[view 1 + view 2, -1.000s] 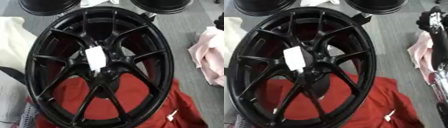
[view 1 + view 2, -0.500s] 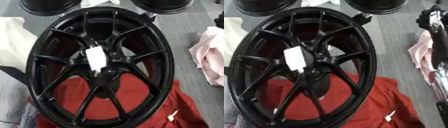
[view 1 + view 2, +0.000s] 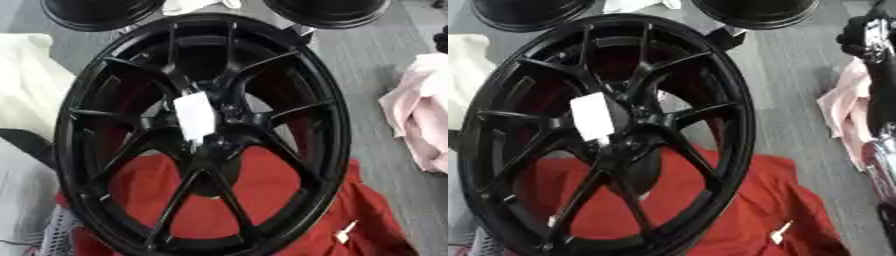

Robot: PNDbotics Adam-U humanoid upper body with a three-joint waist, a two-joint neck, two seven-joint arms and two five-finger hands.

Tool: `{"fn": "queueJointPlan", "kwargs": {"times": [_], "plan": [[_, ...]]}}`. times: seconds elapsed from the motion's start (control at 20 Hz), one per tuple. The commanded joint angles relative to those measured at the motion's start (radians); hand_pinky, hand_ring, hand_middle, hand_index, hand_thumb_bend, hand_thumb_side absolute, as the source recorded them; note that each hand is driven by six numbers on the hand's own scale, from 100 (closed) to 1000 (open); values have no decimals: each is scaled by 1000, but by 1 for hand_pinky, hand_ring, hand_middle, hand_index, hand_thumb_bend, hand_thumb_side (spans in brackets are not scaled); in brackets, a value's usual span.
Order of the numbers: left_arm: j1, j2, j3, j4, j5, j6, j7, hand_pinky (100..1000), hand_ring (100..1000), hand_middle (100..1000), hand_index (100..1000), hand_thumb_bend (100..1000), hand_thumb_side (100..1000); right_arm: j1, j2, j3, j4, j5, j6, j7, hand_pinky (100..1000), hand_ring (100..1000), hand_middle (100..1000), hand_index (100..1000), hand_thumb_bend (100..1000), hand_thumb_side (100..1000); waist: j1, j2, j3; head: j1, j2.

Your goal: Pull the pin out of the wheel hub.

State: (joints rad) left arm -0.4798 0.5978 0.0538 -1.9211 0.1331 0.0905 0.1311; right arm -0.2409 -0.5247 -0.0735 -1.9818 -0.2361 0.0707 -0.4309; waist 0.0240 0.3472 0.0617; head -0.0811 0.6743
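Grey floor (image 3: pixel 376 75) with red cloth (image 3: pixel 262 200), pink cloth (image 3: pixel 420 115), cream cloth (image 3: pixel 26 85).

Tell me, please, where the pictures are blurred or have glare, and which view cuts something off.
Both views are soft; the white tag shows no readable print. Left eye view: faint sheen on the wheel rim. Right eye view: the robot's right arm is cropped at the edge.

It looked like a garage or wheel workshop. A large black alloy wheel (image 3: pixel 201 135) with thin spokes and a white tag (image 3: pixel 194 118) at its hub filled the scene, lying on a grey floor (image 3: pixel 367 75). Beyond its far rim sat two more black wheels (image 3: pixel 101 12), cut off by the edge. A red cloth (image 3: pixel 262 200) was spread under its near side, a pink rag (image 3: pixel 420 120) lay to its right and a cream cloth (image 3: pixel 26 85) to its left.
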Motion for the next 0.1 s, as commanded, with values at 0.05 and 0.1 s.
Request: {"fn": "queueJointPlan", "kwargs": {"times": [0.05, 0.1], "plan": [[22, -45, -1, -64, 6, 8, 10, 838, 715, 679, 911, 100, 753, -13, -22, -6, -18, 0, -4, 1, 765, 672, 585, 618, 100, 651, -3, -15, -1, 9, -8], [32, -61, -4, -72, 4, 9, 8, 838, 715, 679, 911, 100, 754, -13, -21, -6, -18, 0, -5, 1, 765, 672, 585, 618, 100, 651, -4, -14, -1, 12, -7]]}}
